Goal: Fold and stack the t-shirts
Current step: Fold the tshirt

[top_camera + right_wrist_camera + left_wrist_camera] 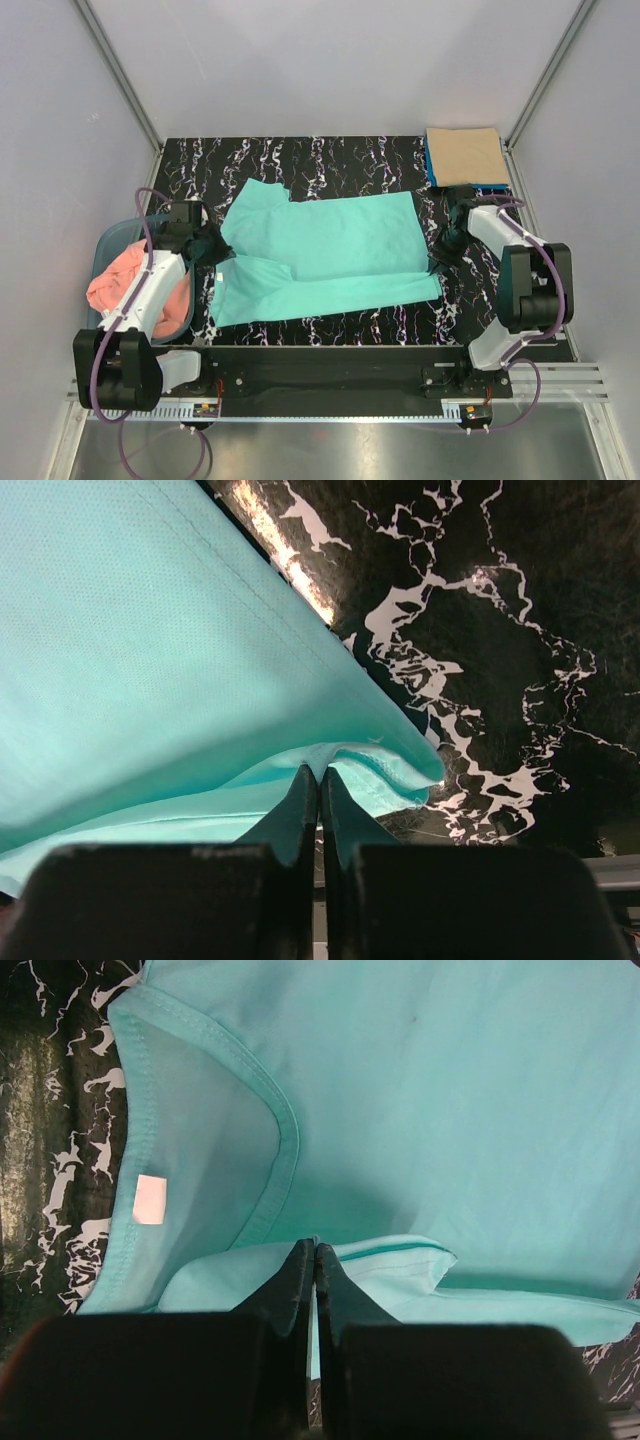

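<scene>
Top external shows the turquoise-green t-shirt [330, 250] flat on the surface [350, 160]; left fingers [293, 1285] pinch cloth just beside its collar [282, 1130], right fingers [298, 815] pinch its hem corner [420, 765], so it lies between them, seemingly tensioned for a fold.

This looks like a robot lab test cell. Plain pale walls [330, 60] on bare aluminium posts [118, 72] enclose a black marbled tabletop [340, 160]. A left arm [150, 285] and a right arm [520, 265] are mounted at its near edge, trailing purple cables [143, 222].
</scene>
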### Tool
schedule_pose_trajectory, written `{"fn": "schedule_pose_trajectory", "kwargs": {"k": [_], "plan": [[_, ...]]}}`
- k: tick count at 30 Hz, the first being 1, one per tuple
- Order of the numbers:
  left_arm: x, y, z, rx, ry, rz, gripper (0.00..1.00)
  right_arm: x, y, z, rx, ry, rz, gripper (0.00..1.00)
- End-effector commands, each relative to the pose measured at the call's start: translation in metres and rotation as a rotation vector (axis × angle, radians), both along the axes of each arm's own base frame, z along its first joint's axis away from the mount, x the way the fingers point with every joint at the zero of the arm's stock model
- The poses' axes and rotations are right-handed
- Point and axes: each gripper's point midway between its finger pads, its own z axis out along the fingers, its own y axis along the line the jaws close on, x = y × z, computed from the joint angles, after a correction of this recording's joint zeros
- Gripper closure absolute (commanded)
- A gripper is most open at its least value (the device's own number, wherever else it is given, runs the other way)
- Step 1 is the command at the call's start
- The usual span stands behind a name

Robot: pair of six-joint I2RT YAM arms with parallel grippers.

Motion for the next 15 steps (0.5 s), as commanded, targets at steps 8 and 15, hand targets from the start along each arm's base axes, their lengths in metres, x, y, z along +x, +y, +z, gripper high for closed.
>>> {"fn": "schedule_pose_trajectory", "kwargs": {"k": [8, 15], "plan": [[0.022, 0.008, 0.013, 0.046, -0.063, 0.019, 1.0, 0.022, 0.002, 0.005, 0.011, -0.041, 0.032, 1.0], [0.024, 0.008, 0.018, 0.04, -0.088, 0.033, 1.0, 0.024, 0.002, 0.012, 0.011, -0.064, 0.037, 1.0]]}}
